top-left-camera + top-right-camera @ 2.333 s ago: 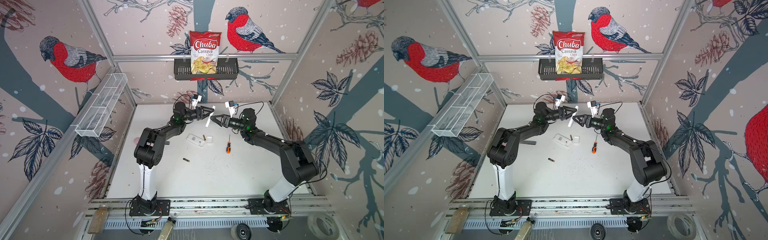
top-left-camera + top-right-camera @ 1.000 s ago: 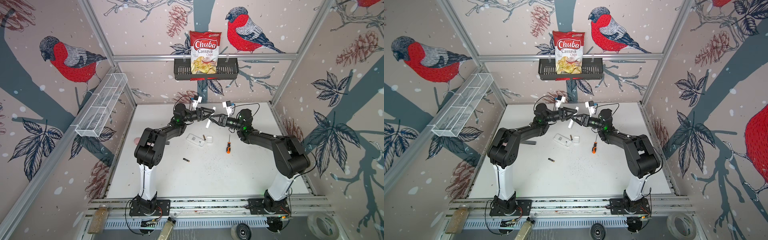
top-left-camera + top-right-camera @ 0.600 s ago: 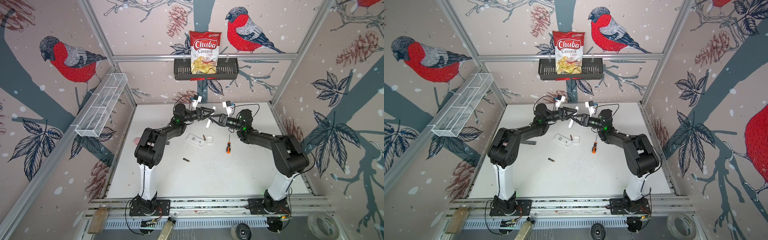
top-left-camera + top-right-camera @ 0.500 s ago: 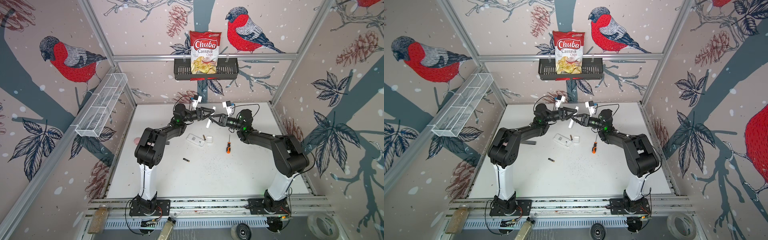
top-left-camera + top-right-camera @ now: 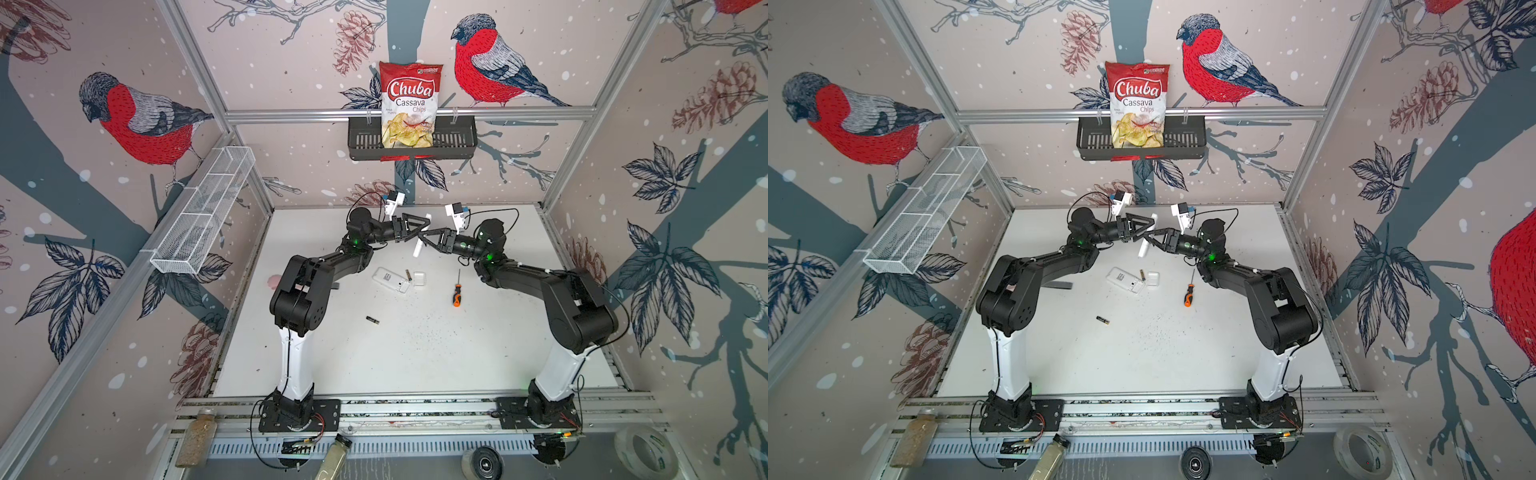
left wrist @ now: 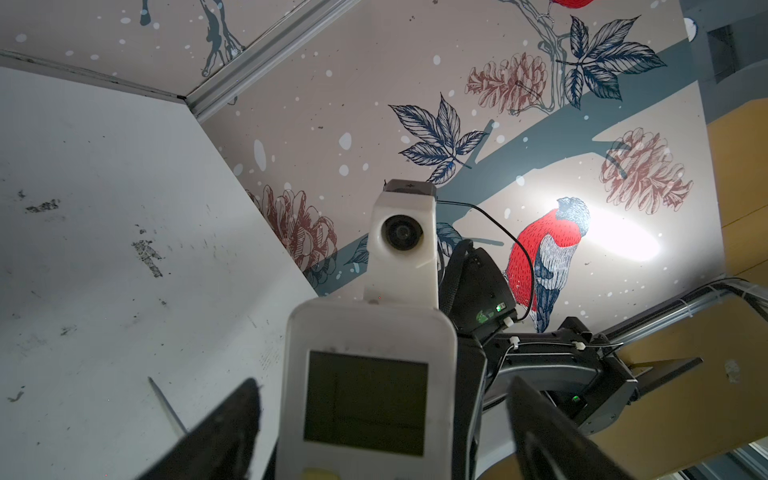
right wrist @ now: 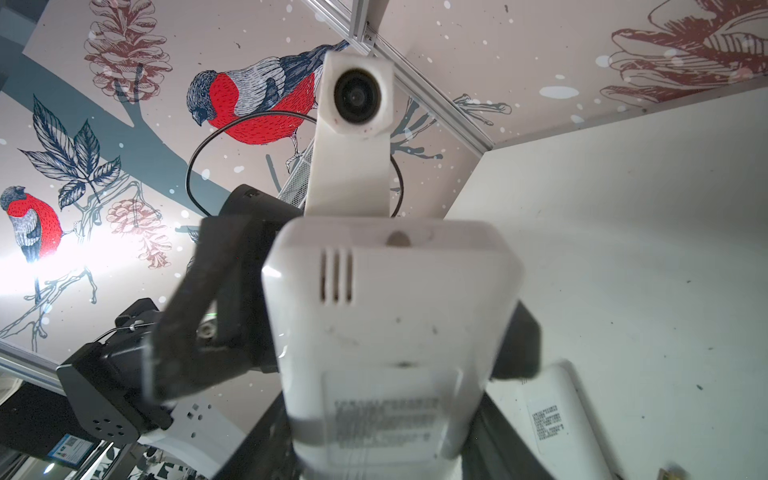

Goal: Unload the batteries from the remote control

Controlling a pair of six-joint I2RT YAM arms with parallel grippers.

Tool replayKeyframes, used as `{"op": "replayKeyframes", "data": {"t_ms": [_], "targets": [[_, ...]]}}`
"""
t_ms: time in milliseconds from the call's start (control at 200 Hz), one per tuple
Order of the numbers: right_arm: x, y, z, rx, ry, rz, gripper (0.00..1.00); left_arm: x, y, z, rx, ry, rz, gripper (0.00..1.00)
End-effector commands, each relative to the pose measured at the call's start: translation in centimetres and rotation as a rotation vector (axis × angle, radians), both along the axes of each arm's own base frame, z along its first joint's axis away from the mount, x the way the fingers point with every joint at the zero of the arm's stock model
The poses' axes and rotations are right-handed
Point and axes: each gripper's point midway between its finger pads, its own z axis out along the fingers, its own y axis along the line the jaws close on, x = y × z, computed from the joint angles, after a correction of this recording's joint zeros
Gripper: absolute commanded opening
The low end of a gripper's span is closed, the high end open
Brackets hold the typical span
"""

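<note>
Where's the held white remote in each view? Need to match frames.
Both top views: held remote mid-air, frame centre.
Left wrist: held remote fills the foreground, screen toward camera.
Right wrist: held remote fills the foreground, label side toward camera.
Shared landmark: white table, in all four.

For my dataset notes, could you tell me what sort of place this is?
Probably a lab robot cell: left arm and right arm on a base rail, aluminium frame, bird-print walls, white table.
</note>
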Motion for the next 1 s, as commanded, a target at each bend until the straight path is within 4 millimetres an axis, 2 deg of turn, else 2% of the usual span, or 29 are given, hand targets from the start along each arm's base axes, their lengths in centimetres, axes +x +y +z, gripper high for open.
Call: {"op": "replayKeyframes", "data": {"t_ms": [0, 125, 275, 350, 505, 640, 655, 670, 750, 826, 991], "targets": [[0.0, 0.0, 0.7, 0.007, -0.052, -0.002, 0.48, 0.5, 0.2, 0.3, 0.039, -0.063, 0.039, 0.98], [0.0, 0.0, 0.4, -0.001, -0.044, -0.003, 0.48, 1.7, 1.2, 0.3, 0.051, -0.057, 0.094, 0.98], [0.2, -0.2, 0.0, -0.030, -0.018, -0.023, 0.48, 3.5, 4.2, -0.2, 0.093, -0.070, 0.244, 0.98], [1.0, -0.5, -0.4, -0.072, 0.001, -0.068, 0.48, 4.4, 5.9, -1.2, 0.157, -0.086, 0.347, 0.98], [4.2, -2.2, -3.1, -0.245, 0.148, -0.263, 0.48, 4.6, 8.3, -3.3, 0.303, -0.130, 0.523, 0.98], [6.0, -4.0, -4.9, -0.342, 0.243, -0.406, 0.52, 3.7, 10.2, -5.5, 0.399, -0.163, 0.679, 0.93], [6.2, -4.2, -5.0, -0.348, 0.251, -0.420, 0.52, 3.7, 10.4, -5.0, 0.400, -0.179, 0.700, 0.92], [6.3, -4.4, -5.2, -0.354, 0.260, -0.434, 0.52, 3.2, 10.7, -6.2, 0.424, -0.169, 0.713, 0.91], [6.8, -4.9, -5.9, -0.374, 0.298, -0.478, 0.51, 1.6, 11.2, -7.5, 0.483, -0.210, 0.793, 0.84], [7.3, -5.1, -6.4, -0.400, 0.323, -0.513, 0.49, 0.1, 11.1, -7.9, 0.514, -0.260, 0.856, 0.79], [8.2, -4.6, -8.6, -0.567, 0.347, -0.529, 0.48, -2.7, 9.6, -8.5, 0.534, -0.338, 0.928, 0.77]]}}
